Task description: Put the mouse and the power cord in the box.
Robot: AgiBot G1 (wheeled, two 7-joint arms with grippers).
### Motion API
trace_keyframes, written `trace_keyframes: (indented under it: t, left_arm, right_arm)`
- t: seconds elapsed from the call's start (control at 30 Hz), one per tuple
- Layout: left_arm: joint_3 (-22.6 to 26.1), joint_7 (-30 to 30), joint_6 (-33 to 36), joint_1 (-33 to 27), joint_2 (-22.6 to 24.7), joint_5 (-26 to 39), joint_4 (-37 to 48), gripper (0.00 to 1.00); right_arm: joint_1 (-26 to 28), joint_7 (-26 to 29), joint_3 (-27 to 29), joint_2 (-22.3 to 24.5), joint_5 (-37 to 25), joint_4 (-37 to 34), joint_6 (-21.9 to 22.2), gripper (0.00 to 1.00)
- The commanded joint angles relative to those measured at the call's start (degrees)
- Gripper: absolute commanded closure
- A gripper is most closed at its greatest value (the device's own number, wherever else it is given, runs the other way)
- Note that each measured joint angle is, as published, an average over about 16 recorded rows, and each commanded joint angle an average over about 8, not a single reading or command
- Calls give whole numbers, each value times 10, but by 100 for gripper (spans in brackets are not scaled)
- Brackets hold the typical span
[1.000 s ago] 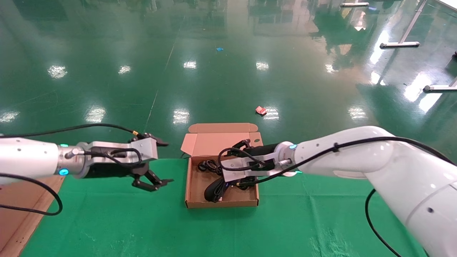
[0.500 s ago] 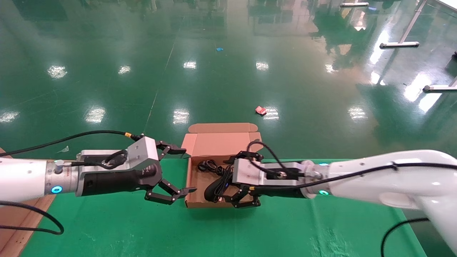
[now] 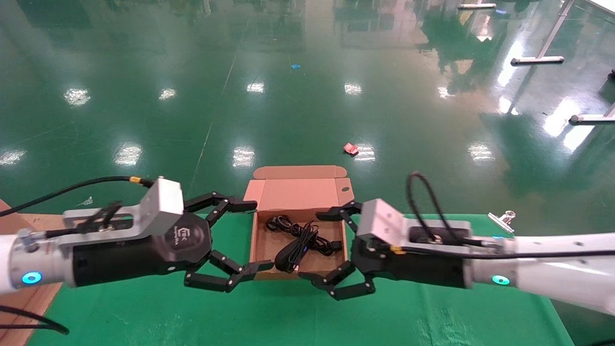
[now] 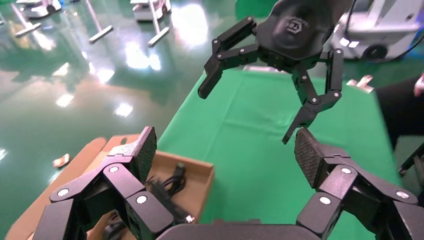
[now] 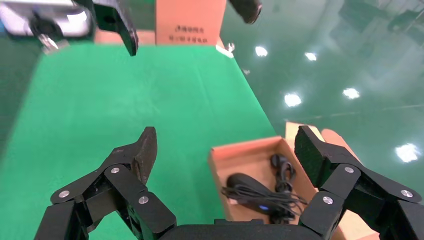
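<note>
The box (image 3: 256, 250) lies open on the green cloth, its lid (image 3: 298, 192) folded back. Inside, the black mouse (image 3: 287, 256) rests at the near wall with its blue light on and its thin cable bunched over it. The power cord (image 3: 280, 224) stretches from the far left corner across to the box's right side. My left gripper (image 3: 253, 236) hangs open just left of the box, holding nothing. My right gripper (image 3: 317, 246) hangs open at the box's right side, also holding nothing. The right wrist view shows the mouse (image 5: 243, 183) and power cord (image 5: 281, 169) in the box (image 5: 220, 159). The left wrist view shows the box (image 4: 198, 175).
A larger cardboard piece (image 3: 17, 307) lies at the table's left edge. A metal binder clip (image 3: 501, 219) sits on the cloth at the far right. A red scrap (image 3: 350, 148) lies on the floor beyond the table's far edge.
The right gripper has pulled out of the box, back to its right side. The left gripper has moved right, up to the box's left wall. Mouse and cord stay in the box.
</note>
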Motion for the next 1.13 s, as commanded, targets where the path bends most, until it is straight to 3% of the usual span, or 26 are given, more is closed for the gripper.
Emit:
trace_keyframes:
  t: [0.03, 0.77, 1.13]
  left_arm:
    - [-17, -13, 9, 12, -8, -7, -18, 0]
    - [-199, -154, 107, 147, -93, -81, -209, 0]
    - [-227, -171, 121, 167, -106, -92, -239, 0]
  right_arm:
    - [-11, 13, 16, 14, 15, 15, -14, 0]
    - [-134, 155, 189, 174, 175, 177, -167, 0]
    - [-164, 184, 230, 212, 214, 216, -204, 0]
